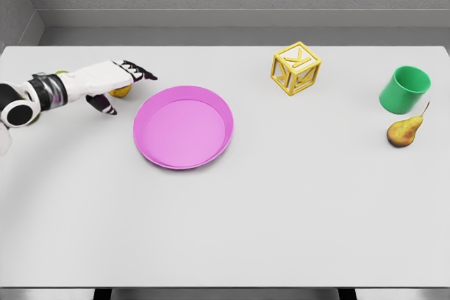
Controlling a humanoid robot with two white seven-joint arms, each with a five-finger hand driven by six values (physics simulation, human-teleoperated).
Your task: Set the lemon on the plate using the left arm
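Head view: left hand (116, 82) is open over mostly hidden lemon (121, 91), orientation unclear.

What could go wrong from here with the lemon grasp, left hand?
1. The lemon is mostly hidden under the left hand; only a small yellow patch shows, so the grip cannot be confirmed and it may slip or roll off.
2. The pink plate sits just right of the hand; a low carry could clip its raised rim and shove it.
3. A round lemon released off-centre might roll out.

Yellow lemon (121, 91) lies mostly hidden, left of the empty pink plate (183, 127).
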